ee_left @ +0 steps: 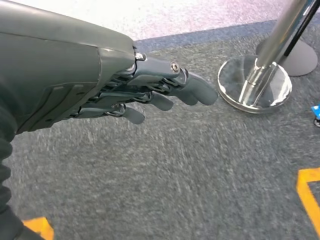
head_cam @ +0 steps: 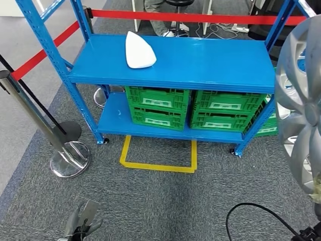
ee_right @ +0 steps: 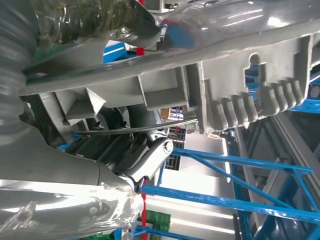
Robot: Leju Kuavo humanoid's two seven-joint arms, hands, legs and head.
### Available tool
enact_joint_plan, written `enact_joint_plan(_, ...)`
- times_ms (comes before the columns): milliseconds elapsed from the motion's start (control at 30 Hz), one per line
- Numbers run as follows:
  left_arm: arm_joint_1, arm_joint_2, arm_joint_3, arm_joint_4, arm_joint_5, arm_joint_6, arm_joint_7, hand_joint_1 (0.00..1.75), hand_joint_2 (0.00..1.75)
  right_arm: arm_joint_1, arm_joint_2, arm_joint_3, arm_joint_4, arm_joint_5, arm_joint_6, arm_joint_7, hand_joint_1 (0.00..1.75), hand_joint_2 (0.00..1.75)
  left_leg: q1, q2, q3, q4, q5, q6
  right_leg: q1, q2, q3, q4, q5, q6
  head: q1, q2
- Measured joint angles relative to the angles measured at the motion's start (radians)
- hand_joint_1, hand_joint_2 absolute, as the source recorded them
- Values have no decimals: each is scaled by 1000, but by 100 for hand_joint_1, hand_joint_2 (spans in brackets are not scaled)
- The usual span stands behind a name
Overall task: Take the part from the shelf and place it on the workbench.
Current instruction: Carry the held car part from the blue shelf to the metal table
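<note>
Right wrist view: hand (ee_right: pixel 124 155) gripping hubcap (ee_right: pixel 234 75).

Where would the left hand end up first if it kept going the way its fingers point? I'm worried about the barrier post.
Likely the chrome round base of the barrier post; the left hand points roughly toward it over grey carpet, though depth is unclear.
</note>
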Motion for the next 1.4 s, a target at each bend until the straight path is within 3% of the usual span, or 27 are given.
enact_joint_plan(100,-1,1,1,0,1,-1,0,0,175,0,-2,0,0,0,0,-1,175,175,-2,4,-30,0,23,12,-2,2,-60,176,-121,10,6,0)
enact_joint_plan(133,-1,1,1,0,1,-2,0,0,175,1,-3,-1,0,-1,0,-1,175,175,-3,4,-40,2,29,12,-3,2,-74,236,-143,12,6,0)
enact_joint_plan(167,-1,1,1,0,0,-2,-1,0,175,2,-4,-1,0,-2,0,-1,175,175,-5,4,-49,4,35,12,-2,2,-73,264,-145,13,6,0)
enact_joint_plan(200,-1,1,1,0,0,-3,-2,0,175,2,-4,-1,0,-4,0,0,175,175,-5,4,-57,7,39,11,-2,2,-52,251,-130,13,6,0)
enact_joint_plan(267,-1,1,1,0,0,-2,-4,0,175,2,-6,-1,0,-10,1,0,175,175,-6,4,-68,13,45,8,-1,0,43,118,-84,6,6,0)
enact_joint_plan(333,-1,0,1,0,0,0,-8,0,175,1,-7,-1,-1,-14,1,0,175,175,-8,4,-77,20,51,1,3,-2,129,-12,-66,-3,5,0)
enact_joint_plan(367,0,0,1,0,0,1,-9,0,175,1,-7,-1,-1,-15,1,0,175,175,-9,5,-81,23,55,-4,5,-2,146,-41,-68,-8,5,0)
enact_joint_plan(433,1,-1,1,0,0,1,-10,0,175,1,-7,-1,-1,-16,1,1,175,175,-10,6,-86,25,62,-15,6,0,144,-49,-63,-19,4,0)
enact_joint_plan(500,2,1,1,0,0,2,-11,0,175,1,-8,-1,-1,-16,1,1,175,175,-9,4,-98,47,40,-27,1,1,139,-55,-52,-33,3,0)
enact_joint_plan(533,2,2,1,0,0,3,-11,0,175,1,-8,-1,-1,-16,2,1,175,175,-7,2,-112,83,11,-33,-2,1,135,-58,-46,-40,1,0)
enact_joint_plan(600,3,2,1,0,0,3,-12,0,175,2,-8,-1,-1,-17,2,2,175,175,2,0,-160,210,-68,-46,-2,1,123,-57,-39,-47,-1,0)
enact_joint_plan(667,5,3,1,0,0,3,-12,0,175,3,-8,-1,-1,-17,2,2,175,175,9,0,-192,310,-105,-54,-2,5,112,-54,-32,-47,-1,0)
enact_joint_plan(700,6,3,1,0,0,3,-12,0,175,4,-8,-1,-1,-17,2,2,175,175,11,-1,-184,311,-93,-56,-2,9,108,-52,-30,-46,-1,0)
enact_joint_plan(733,6,3,1,0,0,3,-12,0,175,5,-8,-1,-1,-17,2,2,175,175,13,-2,-158,271,-64,-56,-2,13,105,-49,-29,-44,-2,0)
enact_joint_plan(800,6,5,1,0,0,3,-12,0,175,5,-8,-1,-1,-17,2,2,175,175,15,-15,-80,136,-3,-48,-1,20,100,-44,-28,-40,-1,0)
enact_joint_plan(867,6,7,1,0,1,3,-12,0,175,4,-8,-1,-1,-18,2,2,175,175,14,-31,-34,47,17,-38,-1,28,92,-39,-23,-31,-1,0)
enact_joint_plan(933,7,6,1,0,2,3,-12,0,175,4,-8,-1,-1,-20,2,2,175,175,12,-30,-33,30,14,-31,-2,37,82,-38,-14,-17,-1,0)
enact_joint_plan(1000,6,4,1,0,2,4,-12,0,175,7,-8,-1,-1,-22,1,1,175,175,16,-19,-37,22,18,-19,-2,33,66,-22,-27,-8,1,0)
enact_joint_plan(1067,7,4,1,0,4,5,-12,0,175,9,-8,-1,-1,-23,1,-3,175,175,19,-7,-41,16,24,-9,-3,19,22,67,-82,0,5,0)
enact_joint_plan(1133,9,4,2,0,6,6,-12,0,175,13,-8,-1,-1,-22,0,-10,175,175,16,5,-47,17,27,-4,-5,12,-38,209,-147,6,8,0)
enact_joint_plan(1167,10,4,2,0,6,6,-12,0,175,17,-8,-1,-1,-21,0,-12,175,175,15,11,-48,18,28,-4,-5,11,-57,258,-162,8,8,0)
enact_joint_plan(1200,11,4,2,0,6,6,-12,0,175,20,-8,-1,-1,-20,0,-14,175,175,14,16,-50,18,29,-4,-5,10,-57,267,-156,9,8,0)
enact_joint_plan(1233,11,3,2,1,7,6,-12,0,175,23,-8,-1,-1,-18,0,-16,175,175,14,21,-50,19,30,-4,-5,8,-36,234,-133,9,8,0)
enact_joint_plan(1300,10,2,2,1,10,8,-12,0,175,27,-7,-1,-3,-1,0,-25,175,175,12,28,-50,24,28,-8,-4,-14,44,92,-73,7,8,0)
enact_joint_plan(1333,10,2,2,1,11,9,-12,0,175,29,-5,0,-5,15,0,-33,175,175,9,31,-52,29,27,-12,-2,-27,79,30,-56,3,9,0)
enact_joint_plan(1400,11,2,2,1,12,10,-12,0,175,38,0,3,-7,58,0,-46,175,175,3,37,-59,38,27,-22,1,-41,104,-19,-53,-5,9,0)
